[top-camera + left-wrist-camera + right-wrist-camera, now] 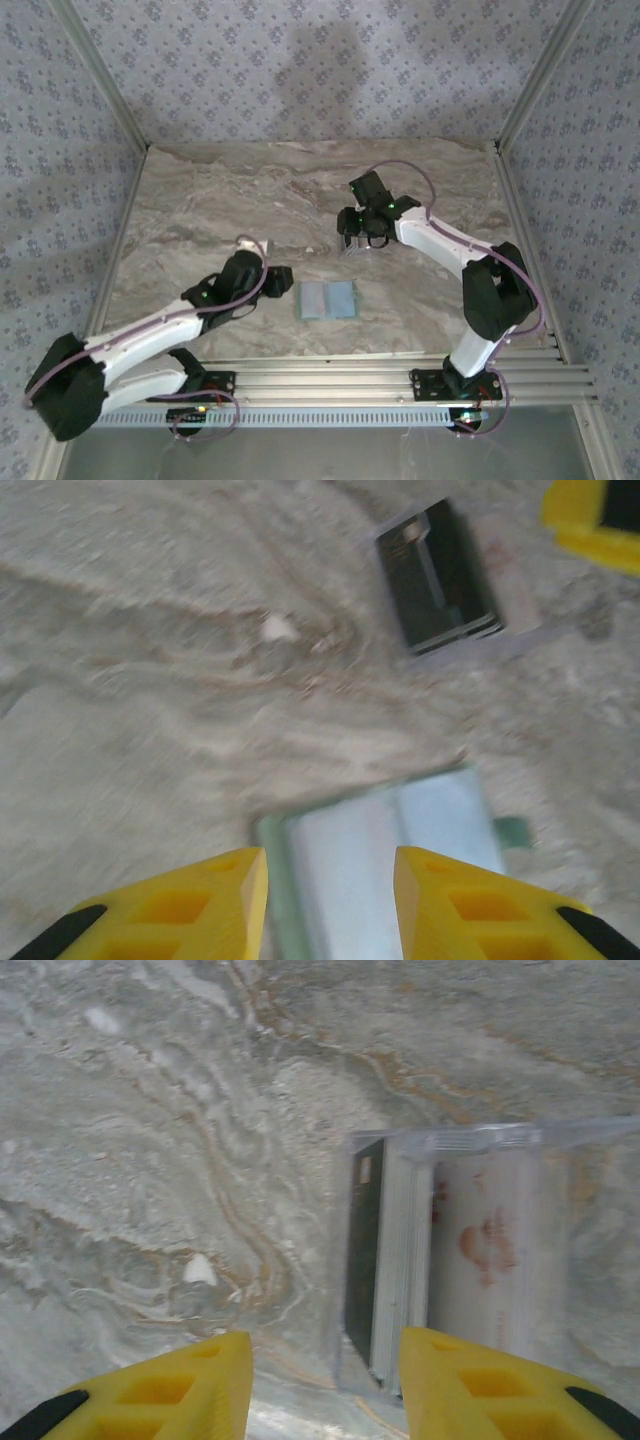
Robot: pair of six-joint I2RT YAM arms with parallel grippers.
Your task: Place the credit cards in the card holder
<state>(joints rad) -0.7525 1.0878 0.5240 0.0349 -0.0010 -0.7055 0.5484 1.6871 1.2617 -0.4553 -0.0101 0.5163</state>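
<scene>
Marbled grey and tan veining runs across the desk (200, 200), and ribbed aluminium rails (330, 378) line its near edge, where both arm bases are bolted.

Just beyond the rails, about midway along the near edge, the card holder (328, 299) lies open and flat, its two pale panels side by side. The left tool (280, 281) sits just to its left, low over the desk. In the left wrist view the yellow fingers (180, 910) stand apart with nothing gripped, and the card holder (390, 860) lies on the desk beyond the gap between them.

Further in, near the desk's centre and a little to the right, the credit cards (385, 1260) stand on edge as a tight stack inside a clear stand (485, 1250), with a dark face turned outward and silvery edges beside it. The right tool (363, 238) hangs over this stand. Its yellow fingers (170, 1390) are spread and empty, and the cards are just ahead of them. A small white fleck (198, 1270) marks the desk to the left of the stand.

At the far edge, blue-grey walls (320, 70) printed with a small repeating motif rise on three sides, framed by aluminium posts (100, 75) slanting up from the far corners.
</scene>
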